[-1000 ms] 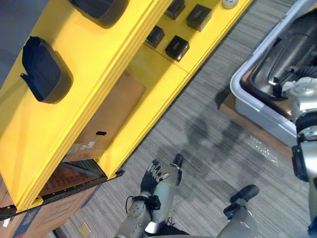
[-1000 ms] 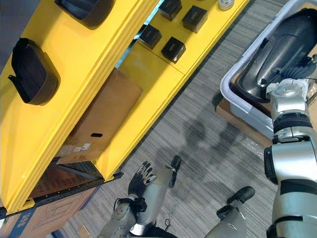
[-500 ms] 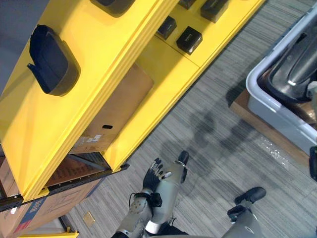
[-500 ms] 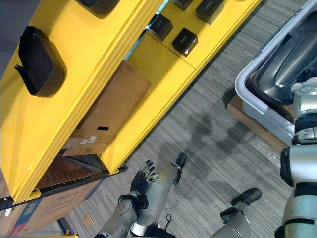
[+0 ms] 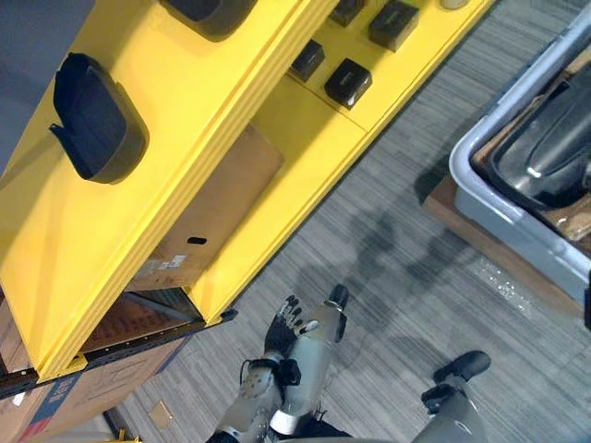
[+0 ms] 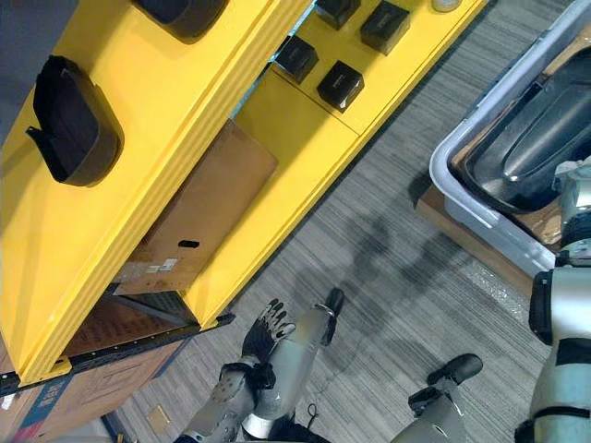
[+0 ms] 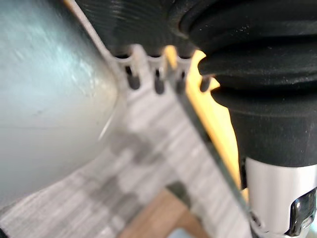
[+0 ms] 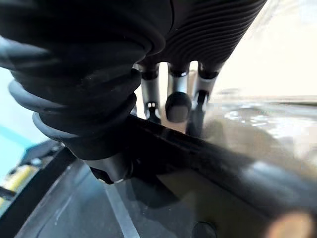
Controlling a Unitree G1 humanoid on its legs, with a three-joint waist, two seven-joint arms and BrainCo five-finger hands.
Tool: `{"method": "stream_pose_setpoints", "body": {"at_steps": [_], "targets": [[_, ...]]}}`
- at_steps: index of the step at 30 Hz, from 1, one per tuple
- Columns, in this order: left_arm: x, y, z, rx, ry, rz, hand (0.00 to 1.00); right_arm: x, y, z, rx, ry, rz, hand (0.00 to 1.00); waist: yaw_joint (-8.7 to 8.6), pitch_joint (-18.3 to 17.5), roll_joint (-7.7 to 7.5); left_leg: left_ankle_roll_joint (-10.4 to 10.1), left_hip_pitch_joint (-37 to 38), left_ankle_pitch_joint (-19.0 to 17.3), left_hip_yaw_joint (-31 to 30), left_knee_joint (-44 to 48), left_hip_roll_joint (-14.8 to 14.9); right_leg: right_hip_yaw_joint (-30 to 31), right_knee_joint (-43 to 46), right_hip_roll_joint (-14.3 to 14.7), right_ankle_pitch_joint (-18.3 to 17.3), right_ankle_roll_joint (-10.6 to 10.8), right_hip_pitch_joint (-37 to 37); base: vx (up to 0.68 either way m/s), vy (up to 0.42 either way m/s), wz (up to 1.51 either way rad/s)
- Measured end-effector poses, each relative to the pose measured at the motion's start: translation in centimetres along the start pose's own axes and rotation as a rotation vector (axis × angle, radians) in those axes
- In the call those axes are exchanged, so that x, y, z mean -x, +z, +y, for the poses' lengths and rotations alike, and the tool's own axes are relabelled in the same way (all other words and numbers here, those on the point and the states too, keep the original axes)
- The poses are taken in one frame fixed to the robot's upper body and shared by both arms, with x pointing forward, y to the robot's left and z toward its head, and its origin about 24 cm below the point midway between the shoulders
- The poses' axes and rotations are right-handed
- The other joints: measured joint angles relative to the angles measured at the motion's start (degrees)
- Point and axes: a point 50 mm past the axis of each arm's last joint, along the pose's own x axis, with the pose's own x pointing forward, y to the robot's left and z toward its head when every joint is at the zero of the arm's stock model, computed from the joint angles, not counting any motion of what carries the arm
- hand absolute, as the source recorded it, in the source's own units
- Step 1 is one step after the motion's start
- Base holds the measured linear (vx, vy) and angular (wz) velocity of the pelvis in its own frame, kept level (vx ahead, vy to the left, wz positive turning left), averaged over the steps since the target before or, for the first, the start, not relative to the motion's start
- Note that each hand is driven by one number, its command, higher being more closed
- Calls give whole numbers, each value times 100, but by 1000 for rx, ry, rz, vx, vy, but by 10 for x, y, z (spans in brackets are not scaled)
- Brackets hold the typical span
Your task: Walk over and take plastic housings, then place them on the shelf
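Note:
A black plastic housing [image 5: 545, 152] lies in the grey bin [image 5: 489, 198] at the right. My right hand [image 8: 174, 89] reaches into that bin. In the right wrist view its fingers curl over the housing's dark rim [image 8: 208, 158]. Two more black housings [image 5: 97, 120] [image 5: 208, 11] rest on top of the yellow shelf [image 5: 277, 120] at the left. My left hand [image 5: 284, 328] hangs low over the carpet, open and empty, with its fingers [image 7: 157, 74] straight.
Small black boxes [image 5: 349, 81] sit on a lower yellow shelf board. A cardboard box [image 5: 217, 208] stands under the shelf. The bin rests on a brown base [image 5: 499, 249]. Grey carpet runs between the shelf and the bin.
The camera has shifted, so the whole scene has slid. My right hand has reached further into the bin and its fingers have curled onto the housing's rim. The left hand hangs as before.

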Motion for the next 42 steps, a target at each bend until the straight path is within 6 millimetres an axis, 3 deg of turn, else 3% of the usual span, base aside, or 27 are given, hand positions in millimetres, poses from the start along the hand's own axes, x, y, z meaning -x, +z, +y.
{"method": "stream_pose_setpoints", "body": {"at_steps": [8, 11, 16, 20, 21, 27, 34, 37, 42], "targets": [[9, 10, 1, -63, -5, -83, 0, 16, 0, 34, 139, 42, -93, 100, -354, 207, -286, -25, 459, 18, 207, -200, 134, 169, -55, 73, 3, -3, 217, -33, -2, -12], [8, 30, -7, -134, -12, -189, 0, 20, 11, 39, 186, 43, -187, 100, -506, 276, -385, -40, 644, 27, 356, -300, 185, 296, -56, 91, 6, -7, 235, -18, 13, -22], [-17, 93, -33, -307, -56, -448, 0, 31, 25, 54, 236, 51, -280, 100, -817, 341, -479, -111, 840, 95, 481, -445, 316, 391, -62, 196, 68, -92, 239, -23, 6, -18], [-49, 169, -60, -504, -99, -650, 0, 52, 55, 73, 197, 99, -387, 100, -1068, 463, -677, -191, 1015, 270, 677, -719, 479, 525, -255, 378, 190, -252, 223, -63, -29, -27], [-59, 188, -61, -539, -79, -670, 0, 59, 65, 79, 173, 117, -425, 100, -1141, 476, -758, -228, 1043, 335, 735, -806, 528, 608, -310, 441, 229, -304, 173, -91, -56, -28], [-93, 240, -67, -547, -6, -589, 0, 100, 116, 99, 37, 201, -606, 100, -1532, 513, -1011, -361, 1184, 510, 1084, -1087, 768, 975, -455, 717, 383, -472, -84, -46, -42, -35], [-101, 254, -80, -386, -78, -415, 0, 137, 150, 105, -48, 270, -830, 100, -2023, 515, -1124, -409, 1527, 577, 1515, -1387, 832, 1335, -531, 814, 458, -518, -183, 2, -8, -30], [-104, 254, -80, -247, -135, -334, 0, 152, 162, 107, -11, 301, -942, 100, -2135, 516, -1125, -423, 1655, 583, 1651, -1457, 873, 1457, -573, 878, 486, -523, -182, 19, 1, -24], [-102, 260, -90, -65, -258, -289, 0, 166, 164, 116, 82, 350, -1054, 100, -2208, 516, -1125, -456, 1756, 605, 1734, -1535, 888, 1568, -573, 915, 491, -529, -182, 2, 4, -9]]}}
